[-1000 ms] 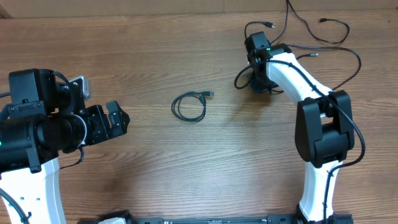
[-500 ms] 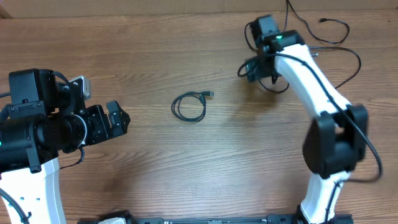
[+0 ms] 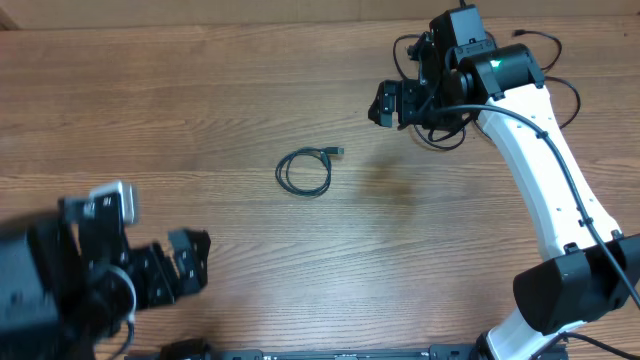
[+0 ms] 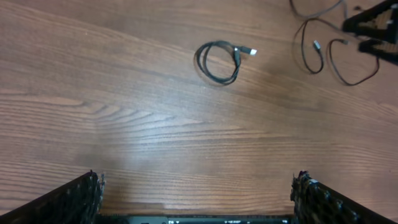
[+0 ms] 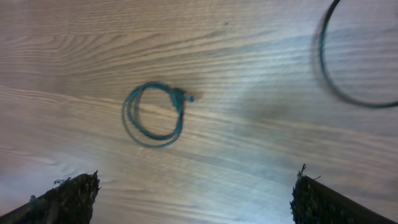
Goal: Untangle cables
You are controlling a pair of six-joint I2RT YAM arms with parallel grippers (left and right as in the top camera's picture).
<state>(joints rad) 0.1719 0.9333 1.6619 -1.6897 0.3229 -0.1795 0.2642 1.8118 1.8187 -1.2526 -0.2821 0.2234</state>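
Observation:
One thin black cable lies wound in a small coil (image 3: 304, 172) mid-table, also visible as the coil (image 4: 219, 60) in the left wrist view and as the coil (image 5: 153, 115) in the right wrist view. More cables (image 3: 445, 146) sprawl in loose loops at the back right, partly hidden under my right arm; the loops (image 4: 303, 50) show at the far right of the left wrist view. My right gripper (image 3: 388, 103) hovers open and empty left of that pile. At the front left my left gripper (image 3: 185, 262) is open, far from any cable.
The wooden table (image 3: 200, 110) carries nothing else. A curved cable arc (image 5: 321, 56) crosses the top right of the right wrist view. The right arm's white link (image 3: 545, 170) spans the right side. A dark rail (image 4: 199, 219) runs along the near edge.
My right gripper has opened, risen off the cable pile and swung back and to the left. The left arm has pulled back toward the near edge. The coil has not moved.

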